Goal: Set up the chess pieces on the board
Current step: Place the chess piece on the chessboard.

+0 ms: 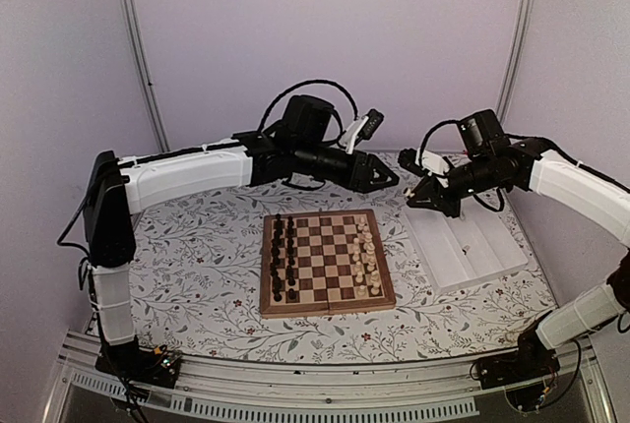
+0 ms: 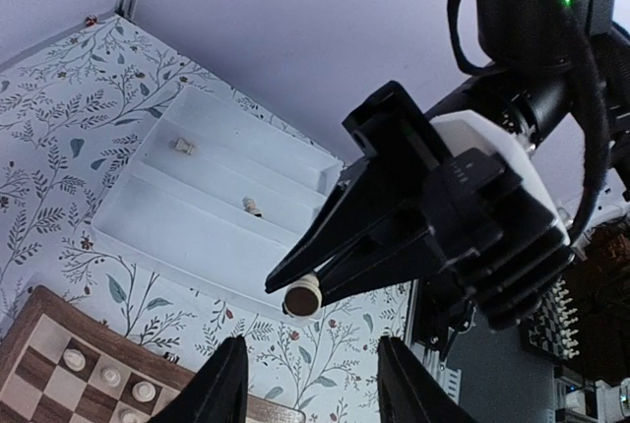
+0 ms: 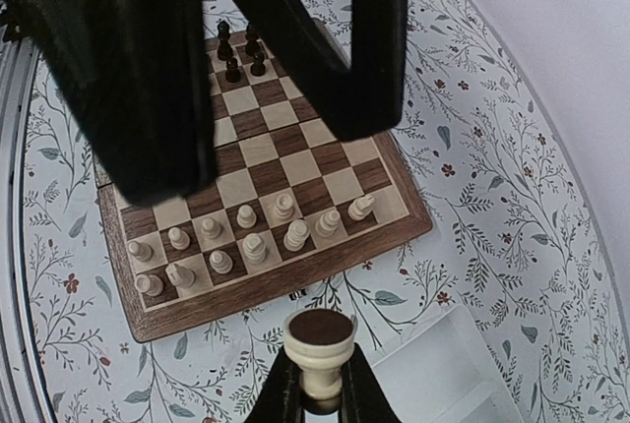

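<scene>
We saw the right gripper (image 3: 317,389) pinching a pale chess piece (image 3: 318,344), held in the air just past the board (image 1: 330,309) and near the white tray (image 1: 472,246). The left gripper (image 2: 315,393) hovered behind the board, its fingers spread apart with nothing between them. Pale pieces (image 1: 366,261) stood along the board's right side, dark pieces (image 1: 283,258) along its left, and two more pale pieces (image 2: 253,207) lay in the tray
</scene>
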You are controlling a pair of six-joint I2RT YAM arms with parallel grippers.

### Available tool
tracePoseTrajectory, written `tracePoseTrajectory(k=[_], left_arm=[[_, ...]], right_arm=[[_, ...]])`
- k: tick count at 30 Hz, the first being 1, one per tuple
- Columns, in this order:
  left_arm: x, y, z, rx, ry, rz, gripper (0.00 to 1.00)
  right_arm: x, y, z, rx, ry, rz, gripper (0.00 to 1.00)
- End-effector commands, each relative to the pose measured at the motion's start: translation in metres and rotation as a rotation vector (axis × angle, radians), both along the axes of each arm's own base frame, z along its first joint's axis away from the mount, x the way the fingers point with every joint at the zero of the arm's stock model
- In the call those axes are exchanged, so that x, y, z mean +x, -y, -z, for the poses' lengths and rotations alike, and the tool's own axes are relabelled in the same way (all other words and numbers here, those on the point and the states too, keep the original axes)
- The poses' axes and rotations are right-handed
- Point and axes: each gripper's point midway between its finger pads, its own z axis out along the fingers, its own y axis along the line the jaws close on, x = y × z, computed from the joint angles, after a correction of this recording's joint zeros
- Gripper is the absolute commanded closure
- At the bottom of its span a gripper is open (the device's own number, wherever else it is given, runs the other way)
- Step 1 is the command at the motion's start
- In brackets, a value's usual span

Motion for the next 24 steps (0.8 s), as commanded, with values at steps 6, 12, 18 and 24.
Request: tracePoseTrajectory(k=[6, 12, 18, 24], left_arm=[[-0.010, 0.021, 0.014, -0.020, -0.058, 0.066, 0.51], [-0.010, 0.029, 0.021, -0.014, -0.070, 0.074, 0.53], [-0.012, 0.032, 0.023, -0.025, -0.083, 0.091, 0.64], [-0.012, 0.029, 0.021, -0.036, -0.087, 0.104, 0.75]], right_arm=[[0.002, -0.011, -0.012, -0.005, -0.002, -0.012, 0.93], [-0.004, -0.020, -0.014, -0.008, -0.009, -0.044, 0.93], [-0.006, -0.025, -0.011, -0.026, -0.007, -0.055, 0.93], [-0.005, -0.023, -0.009, -0.038, -0.002, -0.052, 0.93]])
